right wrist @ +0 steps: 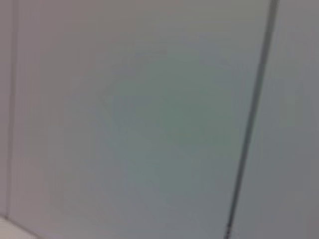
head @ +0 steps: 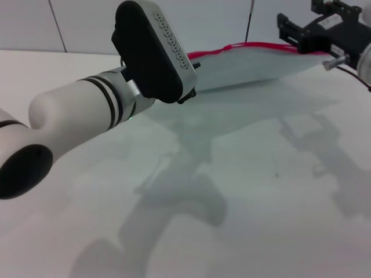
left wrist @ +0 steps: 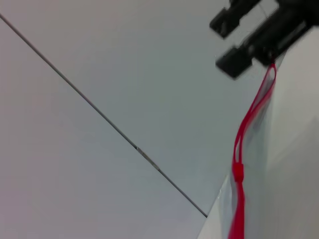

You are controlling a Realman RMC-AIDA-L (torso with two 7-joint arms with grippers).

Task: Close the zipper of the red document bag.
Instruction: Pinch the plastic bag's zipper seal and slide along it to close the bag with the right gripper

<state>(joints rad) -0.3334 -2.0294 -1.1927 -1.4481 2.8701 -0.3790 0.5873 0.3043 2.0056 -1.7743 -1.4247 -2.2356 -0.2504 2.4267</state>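
Held the red document bag (head: 255, 65) aloft above the desk (head: 249, 191), left pincer (head: 301, 36) clenched on the zipper (head: 243, 46) end, right pincer (head: 188, 87) open and empty; seemed light, floppy, slick, best pinched at slider.

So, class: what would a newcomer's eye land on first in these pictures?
First, the left gripper and its thick white arm, filling the near left and reaching the red document bag. Then the zipper, a bright red line along the bag's far edge, gaping open towards the right gripper, while the left one holds the other end off the table.
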